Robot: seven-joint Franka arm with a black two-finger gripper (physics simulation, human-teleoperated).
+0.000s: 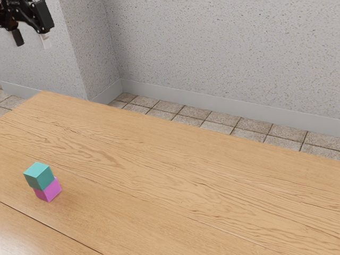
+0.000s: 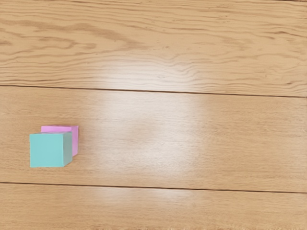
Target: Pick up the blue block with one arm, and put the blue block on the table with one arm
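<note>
Evidently gripper (image 1: 31, 42) high, fingers apart, nothing between; blue block (image 1: 39, 176) sits atop pink block (image 1: 50, 190), well below and off to one side, so sideways travel must precede descent.

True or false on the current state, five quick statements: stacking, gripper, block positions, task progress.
1. The blue block rests on the pink block. True.
2. The gripper is shut on the blue block. False: it is open, holding nothing, up and away from both blocks.
3. The pink block stands on the wooden table. True.
4. Both blocks are at the exterior view's right. False: they are at its left.
5. The blue block is already directly on the table. False: the pink block is beneath it.
</note>
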